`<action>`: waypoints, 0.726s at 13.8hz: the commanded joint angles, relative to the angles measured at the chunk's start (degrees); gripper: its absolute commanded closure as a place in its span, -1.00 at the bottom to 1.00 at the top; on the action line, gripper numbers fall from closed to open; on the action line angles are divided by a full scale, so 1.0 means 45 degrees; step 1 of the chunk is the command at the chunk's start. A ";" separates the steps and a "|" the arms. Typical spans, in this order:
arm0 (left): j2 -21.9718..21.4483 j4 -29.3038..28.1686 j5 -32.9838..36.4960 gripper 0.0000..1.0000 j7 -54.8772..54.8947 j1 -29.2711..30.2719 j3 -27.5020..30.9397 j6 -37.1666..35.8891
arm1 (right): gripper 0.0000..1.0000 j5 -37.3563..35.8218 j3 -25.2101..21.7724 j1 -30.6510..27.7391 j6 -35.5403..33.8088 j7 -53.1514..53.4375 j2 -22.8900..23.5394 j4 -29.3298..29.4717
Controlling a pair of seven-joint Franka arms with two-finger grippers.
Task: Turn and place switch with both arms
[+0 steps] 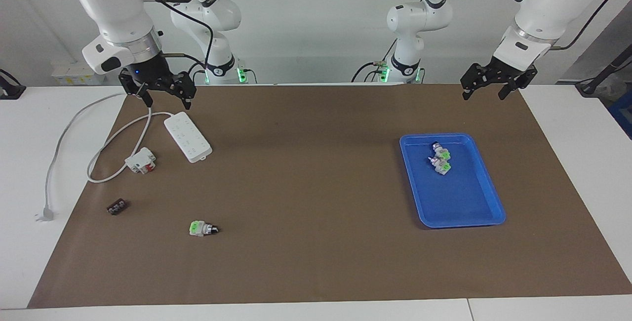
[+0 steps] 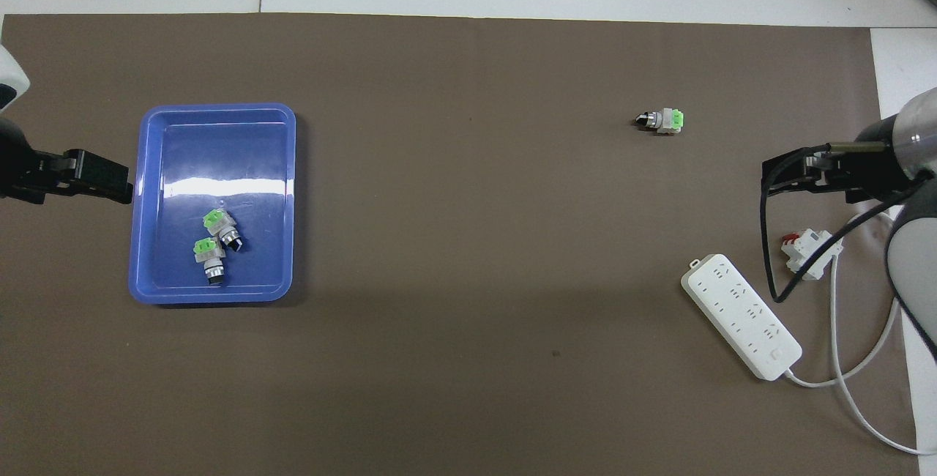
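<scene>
Brown matting covers the table (image 1: 316,271). Right hand (image 1: 157,95) hangs wide open near the power strip — the switch (image 1: 203,228) lies well apart from it, farther out. Left hand (image 1: 485,90) hangs open too — near the blue tray (image 1: 495,207).
</scene>
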 commanded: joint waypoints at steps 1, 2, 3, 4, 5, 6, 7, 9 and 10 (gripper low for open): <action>0.0030 0.0010 0.0236 -1.00 0.0087 -0.0167 0.0078 -0.0080 | -1.00 0.0312 0.0079 -0.0120 0.0259 -0.0402 -0.0327 -0.0413; 0.0011 -0.0009 0.0236 -1.00 0.0067 -0.0167 0.0078 -0.0080 | -1.00 0.0641 0.0059 -0.0120 0.0278 -0.0557 -0.0327 -0.0413; 0.0010 -0.0010 0.0236 -1.00 0.0067 -0.0167 0.0078 -0.0080 | -1.00 0.0799 0.0059 -0.0140 0.0298 -0.0655 -0.0327 -0.0413; 0.0010 -0.0010 0.0236 -1.00 0.0067 -0.0167 0.0078 -0.0041 | -1.00 0.0800 0.0059 -0.0140 0.0298 -0.0656 -0.0327 -0.0413; 0.0010 -0.0010 0.0236 -1.00 0.0086 -0.0167 0.0078 -0.0002 | -1.00 0.0800 0.0040 -0.0140 0.0279 -0.0656 -0.0327 -0.0413; 0.0030 -0.0010 0.0236 -1.00 0.0087 -0.0167 0.0078 -0.0021 | -1.00 0.0800 0.0040 -0.0179 0.0278 -0.0656 -0.0327 -0.0413; 0.0011 -0.0010 0.0236 -1.00 0.0087 -0.0167 0.0078 -0.0040 | -1.00 0.0800 0.0040 -0.0179 0.0278 -0.0579 -0.0327 -0.0413; 0.0010 -0.0010 0.0236 -1.00 0.0087 -0.0206 0.0078 -0.0041 | -1.00 0.0800 0.0040 -0.0140 0.0278 -0.0520 -0.0327 -0.0413; 0.0010 -0.0010 0.0236 -1.00 0.0087 -0.0245 0.0078 -0.0041 | -1.00 0.0800 0.0040 -0.0121 0.0278 -0.0520 -0.0327 -0.0394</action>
